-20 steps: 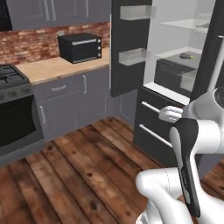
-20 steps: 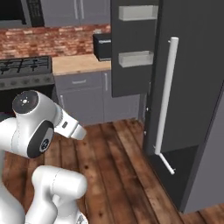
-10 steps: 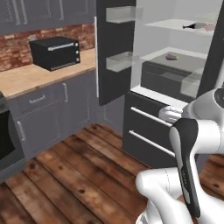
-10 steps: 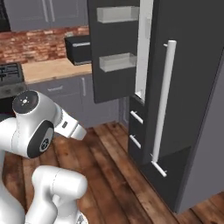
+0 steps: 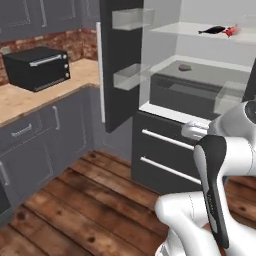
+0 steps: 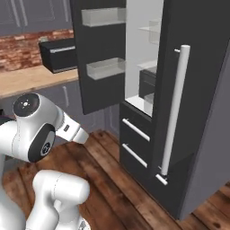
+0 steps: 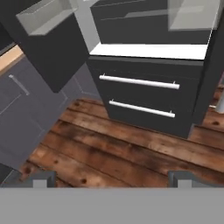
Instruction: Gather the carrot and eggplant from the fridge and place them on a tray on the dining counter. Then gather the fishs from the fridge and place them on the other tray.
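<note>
The fridge (image 5: 175, 95) stands with its doors swung open, and high inside it, on the top shelf (image 5: 200, 31), lies a slim dark fish (image 5: 212, 31) with something reddish (image 5: 230, 32) touching its right end; I cannot tell what that is. One shelf below the fish sits a small dull oval (image 5: 184, 67), possibly the eggplant, though it is too small to be sure, and no carrot can be made out. The end effector (image 7: 111, 177) is spread fully apart and holds nothing; it looks down at the two drawer bars (image 7: 139, 82) at the fridge's foot and the wood floor (image 7: 113, 153) before them. The main risk I see is the reach: the food sits well above where the hand now points, so the arm must rise steeply, and a careless lift could knock the open left door (image 5: 120, 65) with its clear bins (image 5: 131, 76), or the right door (image 6: 197, 99) with its long pale handle (image 6: 174, 105), which stands close beside the arm's shoulder. Another risk is taking the fish first, since the task wants the vegetables first. Compared with half a second ago, the whole picture has shifted: the fridge fills more of both base views and the black oven on the tabletop (image 5: 37, 67) has slid leftward, which I read as the base driving closer, not the things moving.
</note>
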